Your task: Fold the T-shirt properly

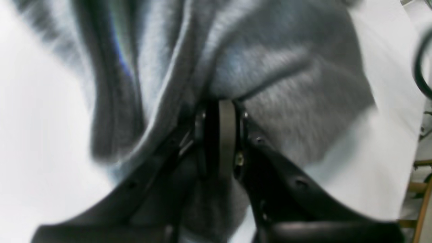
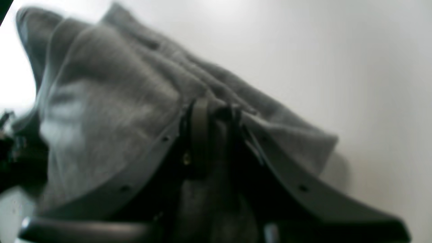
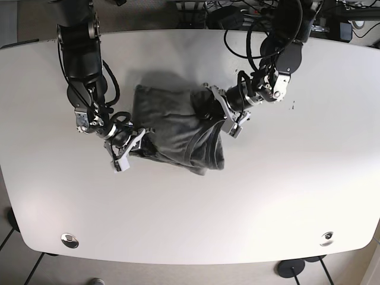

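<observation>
The grey T-shirt (image 3: 175,127) lies bunched in a rumpled heap at the middle of the white table (image 3: 285,190). My left gripper (image 3: 221,113) is at the shirt's right edge, shut on a fold of the grey cloth; in the left wrist view the T-shirt (image 1: 270,77) bulges up from between the closed left gripper (image 1: 221,111). My right gripper (image 3: 133,142) is at the shirt's lower left edge, shut on cloth; in the right wrist view the T-shirt (image 2: 108,108) drapes away from the right gripper (image 2: 211,109). Both wrist views are blurred.
Cables (image 3: 249,24) and equipment sit beyond the table's far edge. Two round fittings (image 3: 69,240) are set into the tabletop near the front corners. A dark cable (image 1: 422,67) and wooden frame parts show at the right of the left wrist view.
</observation>
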